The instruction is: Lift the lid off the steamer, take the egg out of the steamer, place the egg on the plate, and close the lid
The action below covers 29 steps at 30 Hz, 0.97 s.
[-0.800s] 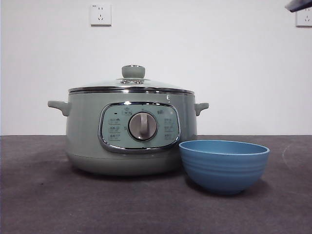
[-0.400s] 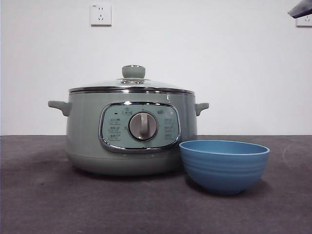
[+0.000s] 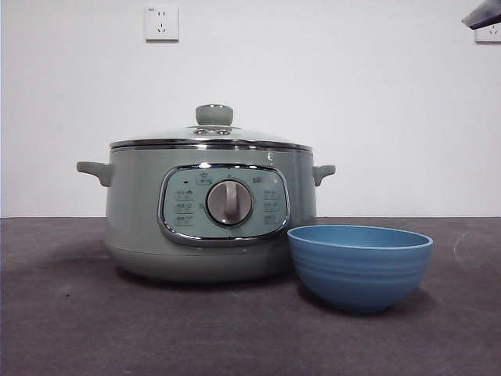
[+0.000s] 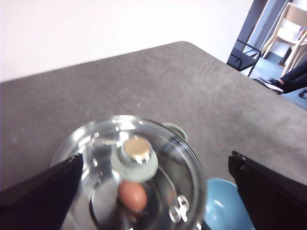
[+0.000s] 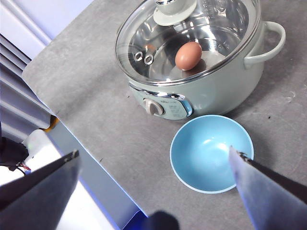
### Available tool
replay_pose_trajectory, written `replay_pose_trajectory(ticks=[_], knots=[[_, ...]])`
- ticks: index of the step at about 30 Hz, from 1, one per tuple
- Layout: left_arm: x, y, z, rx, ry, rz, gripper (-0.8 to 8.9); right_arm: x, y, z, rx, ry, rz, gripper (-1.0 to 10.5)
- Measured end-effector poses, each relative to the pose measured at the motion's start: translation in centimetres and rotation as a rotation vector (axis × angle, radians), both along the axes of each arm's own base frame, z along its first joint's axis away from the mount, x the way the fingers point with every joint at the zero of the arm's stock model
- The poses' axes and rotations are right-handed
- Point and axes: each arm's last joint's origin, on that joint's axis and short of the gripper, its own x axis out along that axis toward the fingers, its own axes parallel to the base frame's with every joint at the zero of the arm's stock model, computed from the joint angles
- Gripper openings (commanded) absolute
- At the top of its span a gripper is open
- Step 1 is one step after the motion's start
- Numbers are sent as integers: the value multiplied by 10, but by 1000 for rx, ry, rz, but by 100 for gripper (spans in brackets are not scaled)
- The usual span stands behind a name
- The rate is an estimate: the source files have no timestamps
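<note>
— Steamer [image 3: 210,219] count? 
— One, lid [image 3: 211,138] on it, near the middle of the desk [image 3: 70,329]. One egg [image 5: 188,55] shows through the glass.
— Plates?
— One blue plate [image 3: 359,266], empty, just beside the steamer at its front.
— Claws?
— Two. The left claw [image 4: 153,191] hangs spread above the lid's knob [image 4: 135,156], not touching. The right claw [image 5: 158,191] hangs spread high over the plate.

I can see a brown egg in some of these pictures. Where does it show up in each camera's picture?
Front view: the brown egg is not visible; the sage-green steamer pot hides it behind its wall.
Left wrist view: egg seen through the clear domed lid, just beside the lid's knob.
Right wrist view: egg on the shiny pot floor under the lid.
Shared landmark: the deep blue bowl beside the pot, in all three views.
</note>
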Motion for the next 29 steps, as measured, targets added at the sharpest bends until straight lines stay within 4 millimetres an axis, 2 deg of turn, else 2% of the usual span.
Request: replay_pose_trajectory(ticks=[3,8,14,21,29], knots=[[21,-16,-7,28,3,-1,539,0,0,0,0,0,0,536],[54,-44,-31,70,28,-13,539,0,0,0,0,0,0,536],[80,-72,-61,133,41,-7,539,0,0,0,0,0,0,536],[97,-93,-84,186,23,2,539,0,0,0,0,1,0,536],[109,-100,-110,229,88,2,533,0,0,0,0,0,0,536]])
